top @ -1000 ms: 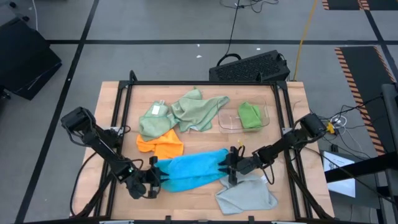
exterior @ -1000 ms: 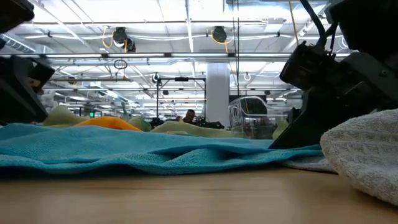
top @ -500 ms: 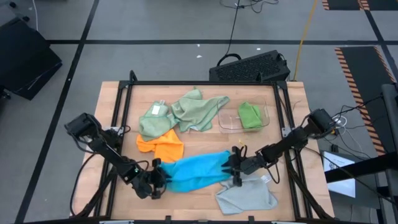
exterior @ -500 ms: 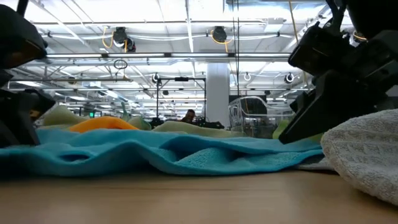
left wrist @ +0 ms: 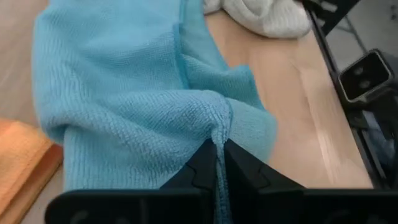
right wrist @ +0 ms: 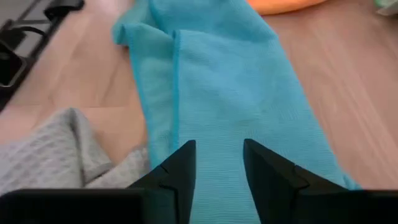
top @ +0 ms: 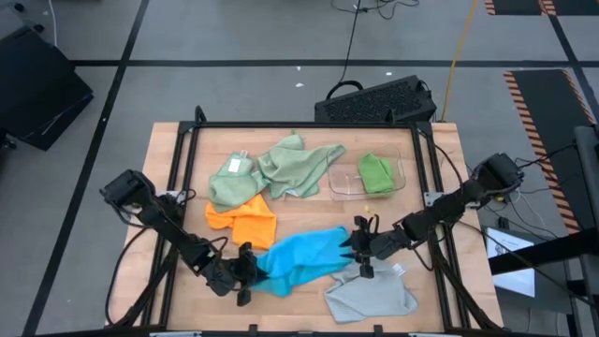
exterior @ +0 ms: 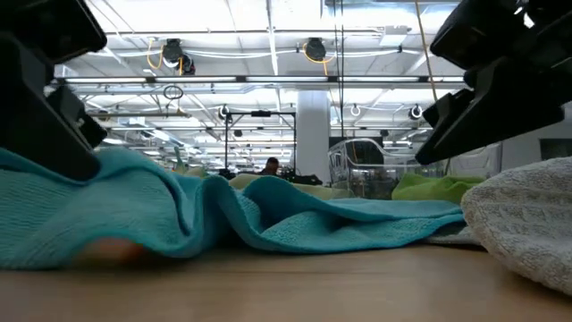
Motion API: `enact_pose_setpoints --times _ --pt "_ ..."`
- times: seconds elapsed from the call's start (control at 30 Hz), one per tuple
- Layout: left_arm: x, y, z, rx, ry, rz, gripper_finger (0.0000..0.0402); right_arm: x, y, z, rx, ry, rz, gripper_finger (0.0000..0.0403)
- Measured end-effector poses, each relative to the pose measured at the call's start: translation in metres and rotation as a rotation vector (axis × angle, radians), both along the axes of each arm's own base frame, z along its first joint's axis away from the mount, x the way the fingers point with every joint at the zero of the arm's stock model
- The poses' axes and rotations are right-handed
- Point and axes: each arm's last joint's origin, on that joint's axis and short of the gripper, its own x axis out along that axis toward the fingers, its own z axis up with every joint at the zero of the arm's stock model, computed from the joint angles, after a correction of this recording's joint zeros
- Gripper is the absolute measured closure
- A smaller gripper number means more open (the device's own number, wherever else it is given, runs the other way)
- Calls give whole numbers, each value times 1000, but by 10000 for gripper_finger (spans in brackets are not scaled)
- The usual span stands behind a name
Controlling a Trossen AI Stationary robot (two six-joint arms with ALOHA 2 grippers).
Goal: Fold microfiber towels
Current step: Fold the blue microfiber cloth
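High view: blue towel (top: 301,258) bunched lower centre of the table (top: 309,136), left gripper (top: 245,271) at its left end, right gripper (top: 360,245) at its right. Low view: blue cloth humped up across the frame. Left wrist: fingers clenched on a blue edge. Right wrist: jaws apart over the cloth, gripping nothing afaict. Nothing looks folded yet, so basically all towels left imo.

A crumpled bright blue microfiber towel (top: 304,259) is lying near the wooden table's (top: 435,150) front edge, between both grippers, beside a rumpled light grey towel (top: 372,296).
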Motion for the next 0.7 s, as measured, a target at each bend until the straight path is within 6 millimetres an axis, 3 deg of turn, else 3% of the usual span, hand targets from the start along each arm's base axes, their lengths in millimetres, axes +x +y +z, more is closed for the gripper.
enact_pose_setpoints --times 0.2,0.37,0.7 --pt "-14 -1 32 -53 112 8 375 -1 13 -1 45 -37 34 240" --pt "-25 -9 67 -171 24 -17 353 6 25 -10 103 -117 45 240" --pt "-27 -13 61 -180 36 30 232 20 28 -28 117 -108 -41 242"
